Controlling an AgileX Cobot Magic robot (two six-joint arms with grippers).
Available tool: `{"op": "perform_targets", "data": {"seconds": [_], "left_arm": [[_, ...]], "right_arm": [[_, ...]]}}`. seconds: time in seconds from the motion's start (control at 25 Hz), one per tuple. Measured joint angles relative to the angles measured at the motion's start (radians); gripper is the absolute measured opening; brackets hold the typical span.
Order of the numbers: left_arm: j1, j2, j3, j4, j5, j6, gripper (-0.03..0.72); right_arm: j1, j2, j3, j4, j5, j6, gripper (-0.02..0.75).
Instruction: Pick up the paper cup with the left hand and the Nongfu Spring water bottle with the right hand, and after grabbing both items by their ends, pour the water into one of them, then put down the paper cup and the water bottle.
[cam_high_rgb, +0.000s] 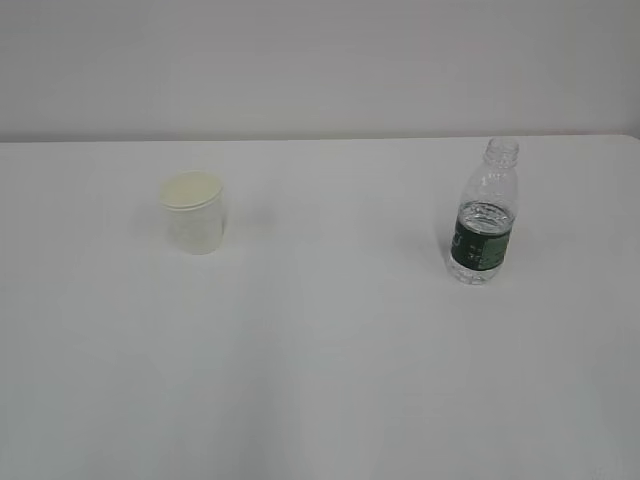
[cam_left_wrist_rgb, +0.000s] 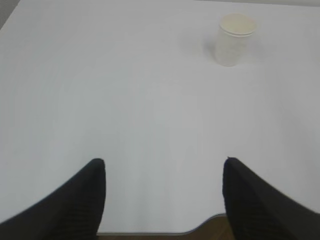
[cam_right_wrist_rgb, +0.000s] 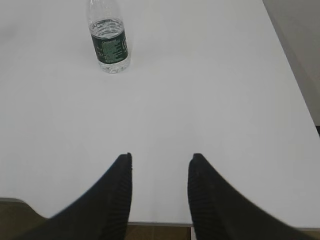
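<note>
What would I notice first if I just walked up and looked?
A small clear plastic bottle with a dark green label stands upright on the right of the white table, partly filled with water. A small white paper cup stands well apart on the left.

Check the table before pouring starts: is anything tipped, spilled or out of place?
Nothing stands out. The small white paper cup and the uncapped clear plastic water bottle both stand upright, well apart, on a dry white table.

The bottle (cam_right_wrist_rgb: 109, 42) near the desk's (cam_right_wrist_rgb: 200, 100) far edge carries a dark green label band with pale print on it, but the lettering is too small and blurred to read. The cup (cam_left_wrist_rgb: 234, 39) bears no legible marking.
</note>
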Motion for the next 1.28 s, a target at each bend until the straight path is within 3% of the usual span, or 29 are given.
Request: {"op": "perform_targets", "data": {"seconds": [0.6, 1.12, 1.28], "left_arm": [[0.0, 0.0, 0.0, -0.004, 0.0, 0.0, 0.51], [0.0, 0.0, 0.0, -0.005, -0.005, 0.0, 0.446], [0.0, 0.006, -0.011, -0.031, -0.03, 0.0, 0.446]], "right_arm": [[0.0, 0.0, 0.0, 0.0, 0.0, 0.0, 0.283], [0.0, 0.0, 0.0, 0.0, -0.004, 0.0, 0.283], [0.0, 0.0, -0.023, 0.05, -0.068, 0.0, 0.283]]}}
